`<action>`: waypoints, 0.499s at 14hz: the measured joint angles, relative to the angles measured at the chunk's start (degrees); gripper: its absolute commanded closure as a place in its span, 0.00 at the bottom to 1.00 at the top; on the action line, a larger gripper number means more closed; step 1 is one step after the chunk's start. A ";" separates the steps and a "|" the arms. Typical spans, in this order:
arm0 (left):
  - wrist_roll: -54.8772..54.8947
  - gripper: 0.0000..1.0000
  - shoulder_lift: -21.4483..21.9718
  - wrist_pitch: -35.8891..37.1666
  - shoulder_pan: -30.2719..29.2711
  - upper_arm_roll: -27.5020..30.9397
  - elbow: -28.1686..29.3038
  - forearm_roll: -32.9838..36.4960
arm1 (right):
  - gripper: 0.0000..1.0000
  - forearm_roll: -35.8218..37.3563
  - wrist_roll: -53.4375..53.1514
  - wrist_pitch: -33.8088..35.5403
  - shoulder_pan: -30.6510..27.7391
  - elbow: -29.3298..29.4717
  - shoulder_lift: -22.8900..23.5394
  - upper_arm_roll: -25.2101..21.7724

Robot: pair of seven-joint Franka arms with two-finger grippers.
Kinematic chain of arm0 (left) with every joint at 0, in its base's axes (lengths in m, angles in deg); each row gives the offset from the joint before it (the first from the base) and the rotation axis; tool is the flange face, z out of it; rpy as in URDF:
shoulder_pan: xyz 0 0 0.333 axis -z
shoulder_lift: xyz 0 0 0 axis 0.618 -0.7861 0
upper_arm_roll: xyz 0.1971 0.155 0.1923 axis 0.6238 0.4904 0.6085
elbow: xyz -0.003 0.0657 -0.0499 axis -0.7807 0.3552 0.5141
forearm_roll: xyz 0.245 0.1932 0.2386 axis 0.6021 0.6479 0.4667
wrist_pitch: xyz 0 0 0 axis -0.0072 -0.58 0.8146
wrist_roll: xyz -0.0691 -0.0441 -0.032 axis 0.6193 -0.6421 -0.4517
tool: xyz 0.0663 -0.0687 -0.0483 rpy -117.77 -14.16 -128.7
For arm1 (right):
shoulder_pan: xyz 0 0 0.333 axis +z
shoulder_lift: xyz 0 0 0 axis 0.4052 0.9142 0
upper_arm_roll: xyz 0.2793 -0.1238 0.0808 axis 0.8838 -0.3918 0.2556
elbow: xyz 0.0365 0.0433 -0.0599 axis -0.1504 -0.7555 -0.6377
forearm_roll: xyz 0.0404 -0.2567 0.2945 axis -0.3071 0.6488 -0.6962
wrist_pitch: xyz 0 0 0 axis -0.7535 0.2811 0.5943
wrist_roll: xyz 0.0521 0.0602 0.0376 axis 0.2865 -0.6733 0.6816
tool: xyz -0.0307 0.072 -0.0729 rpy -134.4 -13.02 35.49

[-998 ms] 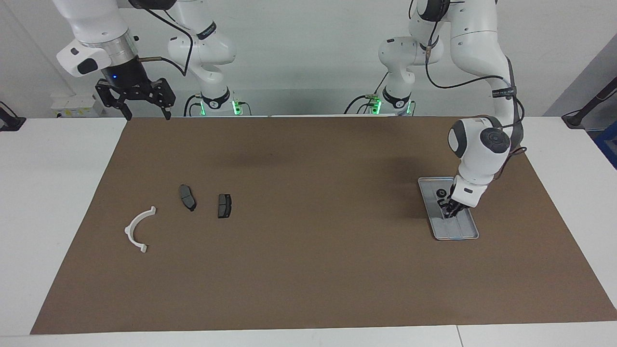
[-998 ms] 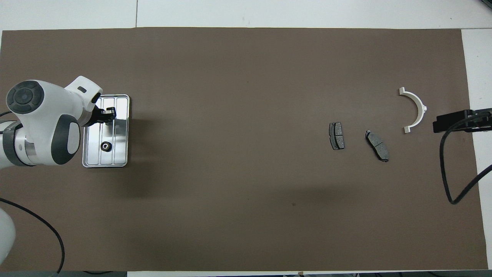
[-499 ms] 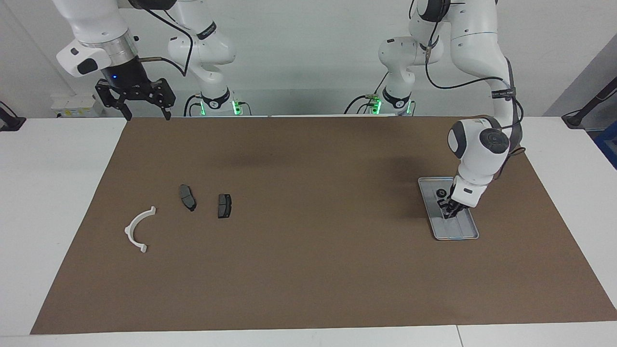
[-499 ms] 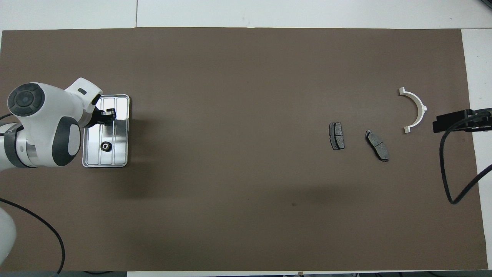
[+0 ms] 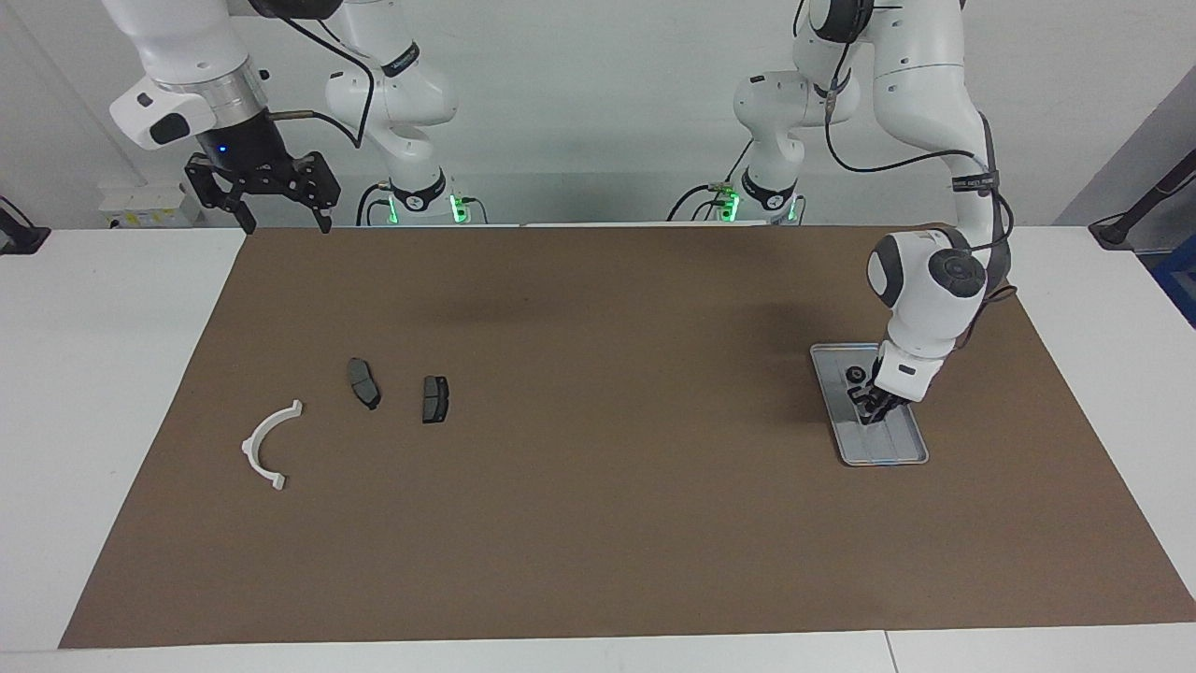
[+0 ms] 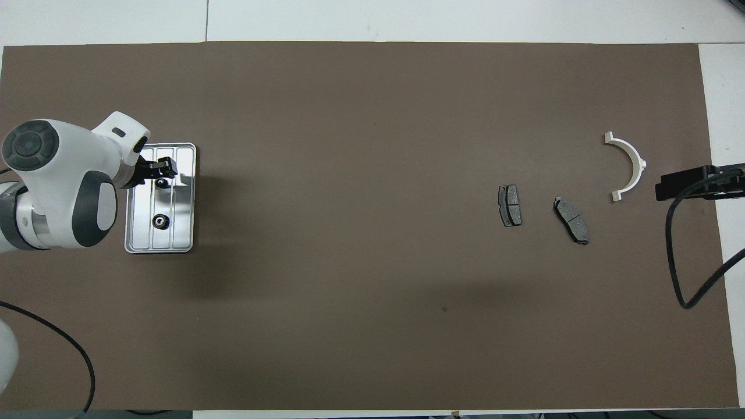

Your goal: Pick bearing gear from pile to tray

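The silver tray lies toward the left arm's end of the table. Two small black bearing gears lie in it, one nearer the robots, the other just under my left gripper. That gripper hangs low over the tray, open, with nothing between its fingers. In the pile toward the right arm's end are a white half-ring bracket and two dark brake pads. My right gripper waits open, raised over the mat's edge.
A brown mat covers most of the white table. The right arm's black cable loops over the mat's end near the bracket. The wide middle of the mat holds nothing but bare paper.
My left gripper has opened and a second bearing gear now lies in the tray beneath it. The left wrist has lifted slightly. The right arm has not moved.
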State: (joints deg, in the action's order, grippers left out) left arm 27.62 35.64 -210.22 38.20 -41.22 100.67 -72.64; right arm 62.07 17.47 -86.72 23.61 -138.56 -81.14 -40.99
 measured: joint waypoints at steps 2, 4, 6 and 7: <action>0.00 0.00 3.05 9.60 -0.21 -0.01 -4.43 -0.11 | 0.00 0.00 0.00 0.00 0.00 0.00 0.00 0.00; 0.00 0.00 8.49 19.65 -0.24 -0.23 -6.82 -0.22 | 0.00 0.00 0.00 -0.12 -0.01 -0.01 0.00 0.00; 0.01 0.00 14.06 27.72 -0.23 -0.81 -7.23 -1.36 | 0.00 0.00 0.00 -0.15 -0.05 -0.06 0.02 0.00; 0.01 0.00 16.50 30.47 -0.22 -0.96 -7.25 -2.34 | 0.00 0.00 0.00 -0.17 -0.05 -0.09 0.07 -0.01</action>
State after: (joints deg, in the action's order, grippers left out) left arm 27.63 52.14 -179.75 37.98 -42.18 93.42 -74.97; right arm 62.08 17.47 -86.89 23.55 -138.65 -81.07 -41.00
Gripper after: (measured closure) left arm 0.000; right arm 0.000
